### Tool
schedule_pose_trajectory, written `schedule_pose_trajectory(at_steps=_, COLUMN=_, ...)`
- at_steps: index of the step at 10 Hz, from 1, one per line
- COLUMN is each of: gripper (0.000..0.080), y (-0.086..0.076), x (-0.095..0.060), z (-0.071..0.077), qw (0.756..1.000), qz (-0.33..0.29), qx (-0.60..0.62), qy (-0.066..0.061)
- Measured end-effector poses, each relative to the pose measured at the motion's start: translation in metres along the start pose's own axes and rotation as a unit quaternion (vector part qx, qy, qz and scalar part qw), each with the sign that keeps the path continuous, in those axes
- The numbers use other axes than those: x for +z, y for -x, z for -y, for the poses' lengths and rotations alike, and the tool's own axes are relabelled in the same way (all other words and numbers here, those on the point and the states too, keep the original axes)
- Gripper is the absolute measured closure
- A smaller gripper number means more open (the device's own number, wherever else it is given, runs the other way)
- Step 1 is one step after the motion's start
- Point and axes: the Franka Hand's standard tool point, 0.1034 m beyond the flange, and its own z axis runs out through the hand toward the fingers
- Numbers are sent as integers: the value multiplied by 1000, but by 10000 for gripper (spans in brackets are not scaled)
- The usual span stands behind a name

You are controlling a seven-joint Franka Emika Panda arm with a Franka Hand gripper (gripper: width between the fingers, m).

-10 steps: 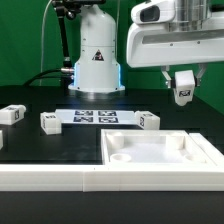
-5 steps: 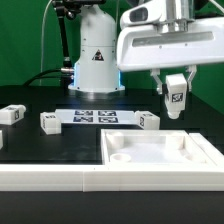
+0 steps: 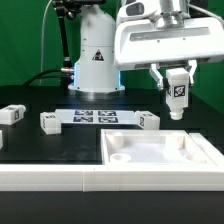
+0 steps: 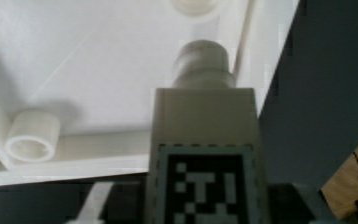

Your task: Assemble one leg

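Observation:
My gripper [image 3: 177,86] is shut on a leg [image 3: 178,96], a small white post with a black-and-white tag on its face. It holds the leg upright in the air, above the far right part of the large white panel [image 3: 160,152]. In the wrist view the leg [image 4: 204,120] runs out from between the jaws, tag toward the camera and round end over the panel [image 4: 87,70] near its edge. A raised round socket [image 4: 34,136] on the panel lies to one side of the leg.
Four more legs lie on the black table: two at the exterior view's far left [image 3: 12,114], one beside them [image 3: 49,121], one near the panel's far edge [image 3: 148,120]. The marker board [image 3: 95,116] lies between them. The robot base [image 3: 97,55] stands behind.
The gripper has moved with the leg a little toward the exterior view's left. The panel and the loose legs have not moved.

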Motion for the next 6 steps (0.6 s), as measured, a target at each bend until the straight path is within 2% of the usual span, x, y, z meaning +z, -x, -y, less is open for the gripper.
schedule_pose_trajectory(at_steps=2, gripper=507, y=1, x=1, z=-2, qw=1000, qz=1, qx=2, qy=2)
schedule_pose_trajectory(at_steps=3, gripper=507, y=-5, x=8, z=-2, qw=1000, qz=0, qx=-27, qy=2)
schedule_pose_trajectory(at_steps=5, gripper=507, y=-35, x=25, z=-3, qw=998, qz=-8, qx=-67, qy=2)
schedule_pose_trajectory(at_steps=6, gripper=507, y=-41, x=28, z=-2, qw=997, qz=-12, qx=-71, qy=2)
